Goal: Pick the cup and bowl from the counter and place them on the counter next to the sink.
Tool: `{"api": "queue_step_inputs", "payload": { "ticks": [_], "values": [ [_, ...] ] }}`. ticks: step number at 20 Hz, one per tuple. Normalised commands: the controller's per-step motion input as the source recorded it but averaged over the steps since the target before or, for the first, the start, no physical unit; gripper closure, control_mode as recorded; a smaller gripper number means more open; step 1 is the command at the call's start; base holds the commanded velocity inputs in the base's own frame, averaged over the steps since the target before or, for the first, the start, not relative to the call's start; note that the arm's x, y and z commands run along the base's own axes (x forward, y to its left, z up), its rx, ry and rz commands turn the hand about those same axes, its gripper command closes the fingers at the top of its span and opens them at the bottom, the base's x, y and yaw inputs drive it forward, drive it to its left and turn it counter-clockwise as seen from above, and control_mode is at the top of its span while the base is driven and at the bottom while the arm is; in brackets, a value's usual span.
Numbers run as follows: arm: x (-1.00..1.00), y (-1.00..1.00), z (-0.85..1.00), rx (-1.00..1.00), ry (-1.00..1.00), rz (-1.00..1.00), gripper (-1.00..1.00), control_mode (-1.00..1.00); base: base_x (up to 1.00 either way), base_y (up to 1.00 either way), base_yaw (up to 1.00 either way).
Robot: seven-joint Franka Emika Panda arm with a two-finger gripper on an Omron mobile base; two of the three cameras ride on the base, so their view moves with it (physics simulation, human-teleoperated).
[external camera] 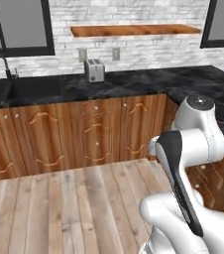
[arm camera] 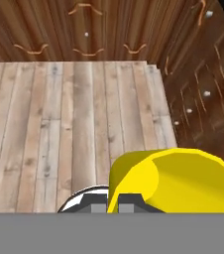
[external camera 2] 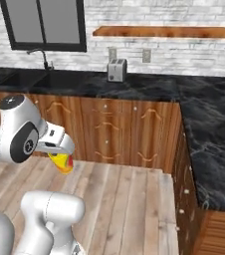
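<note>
One folded arm carries the hand (external camera 2: 60,155) low over the floorboards, seemingly clamped on the cup (external camera 2: 62,163).

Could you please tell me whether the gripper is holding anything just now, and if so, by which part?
Yes: the gripper holds the yellow cup, its jaws shut on the rim.

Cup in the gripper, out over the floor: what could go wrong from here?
1. The cup sits shut in the gripper over bare wooden floor, away from the counter. A slip would likely drop it there.
2. In the right base view the cup looks tilted, so the grip may be off-centre and could shift as the arm swings.
3. The sink is across the room, past the toaster; a low carry might clip the counter edge.
</note>
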Motion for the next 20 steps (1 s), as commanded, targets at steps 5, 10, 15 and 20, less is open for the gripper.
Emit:
{"api": "queue_step_inputs", "payload": {
  "ticks": [5, 10, 15, 20],
  "values": [
    [0.0, 0.0, 0.0, 0.0, 0.0, 0.0, 1.0, 1.0, 1.0, 0.77, -0.12],
    [0.0, 0.0, 0.0, 0.0, 0.0, 0.0, 1.0, 1.0, 1.0, 0.5, -0.12],
    [0.0, 0.0, 0.0, 0.0, 0.0, 0.0, 1.0, 1.0, 1.0, 0.38, -0.1],
    [0.0, 0.0, 0.0, 0.0, 0.0, 0.0, 1.0, 1.0, 1.0, 0.36, -0.07]
  ]
}}
